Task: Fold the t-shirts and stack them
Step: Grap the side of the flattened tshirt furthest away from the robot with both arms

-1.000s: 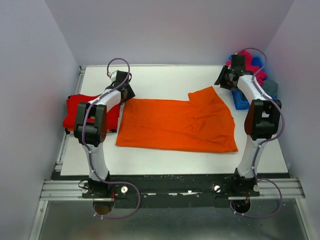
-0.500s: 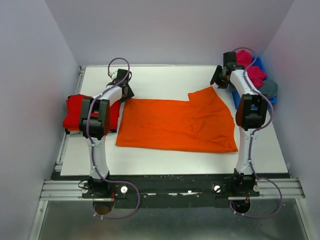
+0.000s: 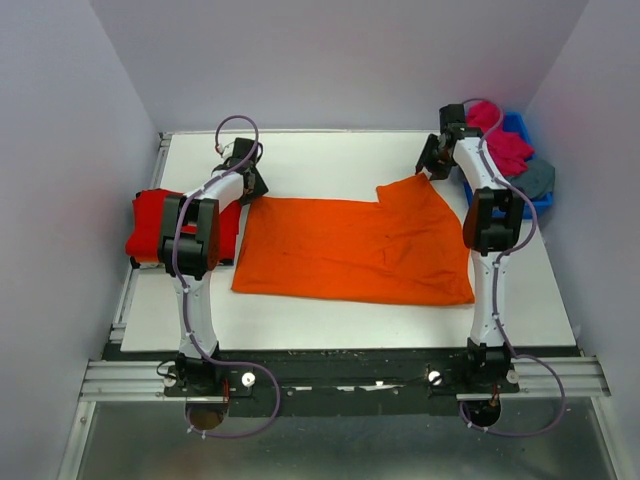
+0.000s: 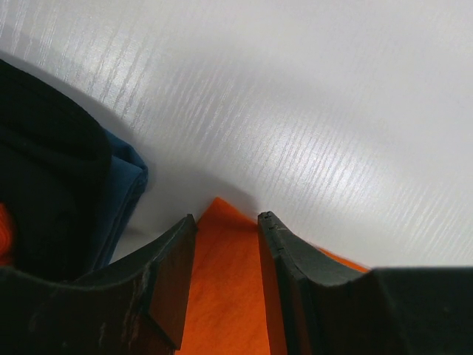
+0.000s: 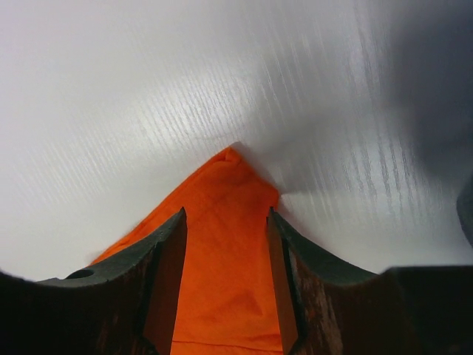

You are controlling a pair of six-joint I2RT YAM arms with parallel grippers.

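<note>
An orange t-shirt point(image 3: 355, 250) lies spread flat on the white table point(image 3: 330, 155). My left gripper point(image 3: 252, 187) is down at its far left corner, open, with the orange corner point(image 4: 222, 244) lying between the fingers. My right gripper point(image 3: 427, 168) is at the far right corner, also open, and its fingers straddle the orange tip point(image 5: 225, 222). Neither pair of jaws presses the cloth. A folded red t-shirt point(image 3: 150, 225) rests at the table's left edge. A magenta-pink t-shirt point(image 3: 505, 148) and a grey-blue one point(image 3: 540, 178) sit bunched at the far right.
A small blue bin point(image 3: 518, 123) holds the pink and grey-blue shirts at the back right corner. A dark blue cloth edge point(image 4: 124, 194) shows beside my left fingers. Grey walls close in the table on three sides.
My right arm swung left from the bin to the orange shirt's far right corner. My left arm shifted its pose and settled at the far left corner.
</note>
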